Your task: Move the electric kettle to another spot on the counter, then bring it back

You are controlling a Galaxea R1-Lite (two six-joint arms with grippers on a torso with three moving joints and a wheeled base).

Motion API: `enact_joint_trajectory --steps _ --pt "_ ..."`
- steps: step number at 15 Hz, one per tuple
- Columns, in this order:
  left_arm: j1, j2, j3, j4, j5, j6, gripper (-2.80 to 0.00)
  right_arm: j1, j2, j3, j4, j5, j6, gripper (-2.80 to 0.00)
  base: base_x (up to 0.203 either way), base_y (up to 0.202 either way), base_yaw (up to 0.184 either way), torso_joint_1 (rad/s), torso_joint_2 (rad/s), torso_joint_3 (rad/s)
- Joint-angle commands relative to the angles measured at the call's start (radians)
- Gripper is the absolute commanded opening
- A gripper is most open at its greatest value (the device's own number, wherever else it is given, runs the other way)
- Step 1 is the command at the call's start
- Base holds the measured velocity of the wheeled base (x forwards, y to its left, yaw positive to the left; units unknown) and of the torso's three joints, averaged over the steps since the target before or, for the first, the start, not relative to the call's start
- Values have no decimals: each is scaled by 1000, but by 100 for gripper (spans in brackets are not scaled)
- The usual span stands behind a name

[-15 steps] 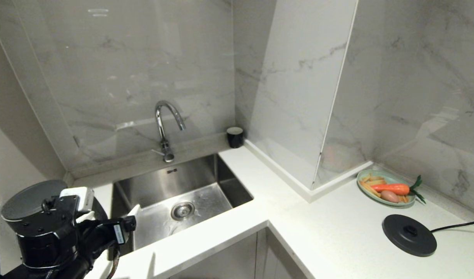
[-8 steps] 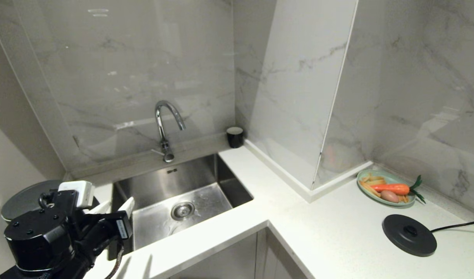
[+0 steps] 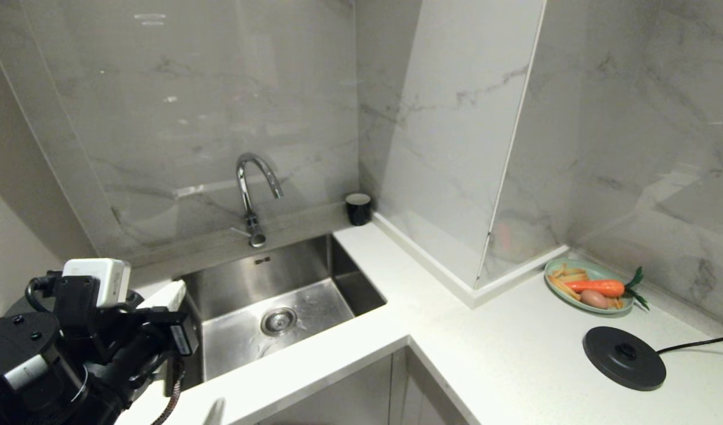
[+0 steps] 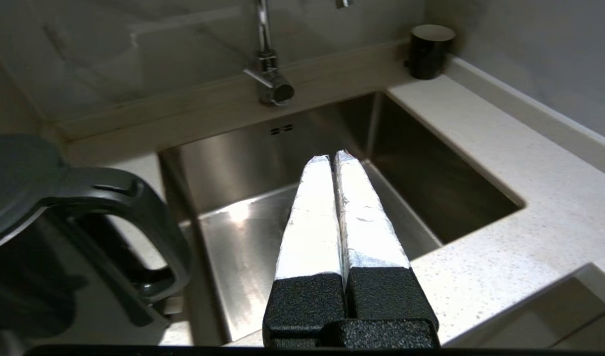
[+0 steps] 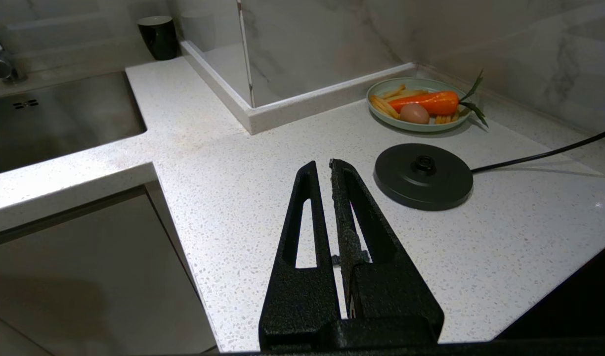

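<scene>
Left wrist view has the electric kettle (image 4: 30,222) standing on the counter (image 4: 505,163) left of the sink (image 4: 302,163), its loop handle turned toward the left hand (image 4: 333,157), which sits pressed shut on nothing just beside it, over the basin. So the kettle looks parked, away from its base disc (image 3: 624,358) far across by the plate (image 3: 589,286). Right hand (image 5: 324,166), closed and empty, waits above that speckled white stone, marble walls all round.
</scene>
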Motion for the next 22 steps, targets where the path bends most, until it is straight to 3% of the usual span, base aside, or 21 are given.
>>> enact_joint_trajectory --steps 1,4,7,11,18,20,22 --pt "-12 -146 -74 235 92 20 -280 0 0 0 0 1 0 -280 0 0 0 0 0 0" --pt "-9 -333 -218 608 252 38 -280 0 0 0 0 1 1 -280 0 0 0 0 0 0" --pt "42 -532 -315 944 316 38 -280 0 0 0 0 1 0 -280 0 0 0 0 0 0" --pt "170 -737 -320 1019 327 39 -280 0 0 0 0 1 0 -280 0 0 0 0 0 0" --pt "318 -994 -171 1036 311 87 -280 0 0 0 0 1 0 -280 0 0 0 0 0 0" --pt "415 -1068 -160 1052 279 115 -280 0 0 0 0 1 0 -280 0 0 0 0 0 0" --pt "446 -1174 -130 1056 203 159 -280 0 0 0 0 1 0 -280 0 0 0 0 0 0"
